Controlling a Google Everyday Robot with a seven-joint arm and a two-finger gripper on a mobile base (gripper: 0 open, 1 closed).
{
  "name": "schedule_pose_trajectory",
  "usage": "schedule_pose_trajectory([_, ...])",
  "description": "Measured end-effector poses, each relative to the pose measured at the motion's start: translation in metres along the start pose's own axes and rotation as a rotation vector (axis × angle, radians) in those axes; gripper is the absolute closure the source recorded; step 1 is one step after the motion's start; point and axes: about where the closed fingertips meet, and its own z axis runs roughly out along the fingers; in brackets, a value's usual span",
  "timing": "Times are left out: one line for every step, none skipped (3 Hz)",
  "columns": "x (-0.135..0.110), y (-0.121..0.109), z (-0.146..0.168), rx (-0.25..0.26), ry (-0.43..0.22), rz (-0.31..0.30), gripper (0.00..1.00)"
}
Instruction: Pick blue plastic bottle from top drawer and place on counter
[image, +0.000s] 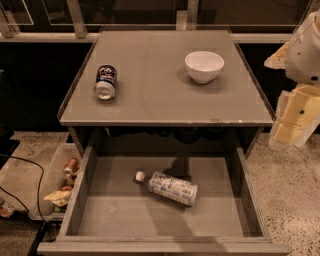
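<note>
The blue plastic bottle (170, 186) lies on its side on the floor of the open top drawer (80, 200), a little right of centre, with its white cap pointing left. The counter (160, 105) is the flat grey cabinet top above the drawer. My gripper (295, 117) hangs at the right edge of the view, beside the counter's right side and above the floor. It is well to the right of the bottle and higher than it, and it holds nothing that I can see.
A dented blue-and-silver soda can (105, 82) lies on the counter's left side. A white bowl (204, 65) stands at its back right. A clear bin (57, 182) of cans and snacks sits on the floor to the left of the drawer.
</note>
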Motion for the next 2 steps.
schedule_pose_trajectory([0.0000,0.0000,0.0000,0.000,0.000,0.000,0.00])
schedule_pose_trajectory([0.0041,-0.0011,0.0038,0.021,-0.026,-0.010,0.00])
